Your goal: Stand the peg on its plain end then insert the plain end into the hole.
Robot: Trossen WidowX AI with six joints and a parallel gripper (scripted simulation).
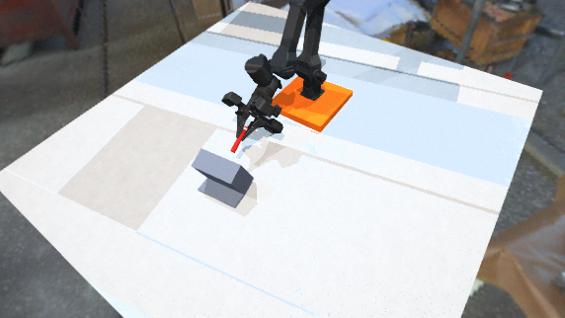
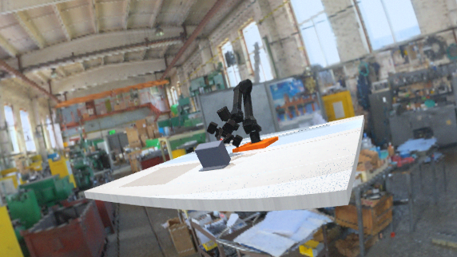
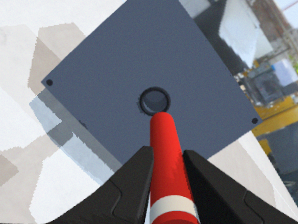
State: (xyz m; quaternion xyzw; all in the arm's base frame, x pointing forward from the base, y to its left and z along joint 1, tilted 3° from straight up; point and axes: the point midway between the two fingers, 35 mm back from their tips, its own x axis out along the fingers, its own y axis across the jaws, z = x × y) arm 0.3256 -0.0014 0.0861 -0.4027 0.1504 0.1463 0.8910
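The red peg (image 1: 238, 141) (image 3: 164, 145) is held in the gripper (image 1: 244, 134) (image 3: 168, 152), which is shut on it. The white band (image 3: 173, 205) is on the near side of the fingertips in the wrist view, and the plain end points away toward the panel. The grey-blue sloped panel (image 1: 222, 167) (image 2: 212, 155) (image 3: 110, 75) stands on the table in front of the arm. Its round hole (image 3: 155, 101) shows just beyond the peg's plain end in the wrist view. The plain end is outside the hole, apart from the face in the top view. In the exterior view the panel hides most of the peg.
The arm stands on an orange base plate (image 1: 333, 108) (image 2: 261, 144) behind the gripper. The panel rests on a grey foot (image 1: 222, 194) on the pale table (image 1: 346, 241) (image 2: 280, 183). Small dark dots (image 3: 49, 82) mark the panel's corners.
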